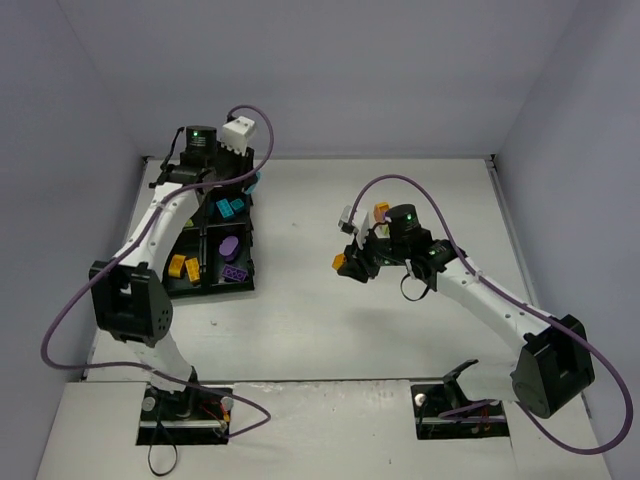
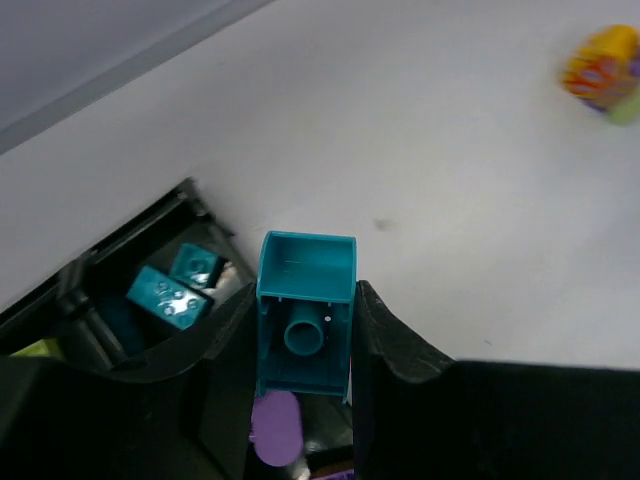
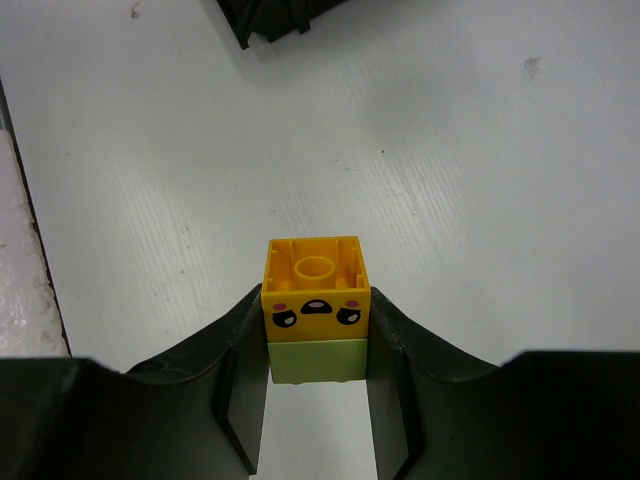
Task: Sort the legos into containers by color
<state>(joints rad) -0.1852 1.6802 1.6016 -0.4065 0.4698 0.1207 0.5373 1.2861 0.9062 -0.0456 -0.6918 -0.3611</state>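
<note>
The black tray [image 1: 205,290] lies at the table's left. One container holds cyan legos [image 1: 230,208], another purple legos [image 1: 231,246] and a third orange legos [image 1: 183,267]; the arm partly hides the fourth. Over the tray's far right edge, my left gripper [image 1: 254,185] is shut on a cyan brick [image 2: 305,320], hollow side toward the camera. Below it show two cyan bricks [image 2: 165,295] and the oval purple piece [image 2: 275,425]. At mid-table my right gripper [image 1: 344,263] is shut on an orange face brick [image 3: 315,285] stuck to a yellow-green brick [image 3: 317,360], above bare table.
A small orange piece [image 1: 381,210] shows beside the right wrist. It appears blurred in the left wrist view as an orange blob [image 2: 600,70]. White walls close the table at the back and sides. A corner of the tray [image 3: 270,15] shows at the top of the right wrist view.
</note>
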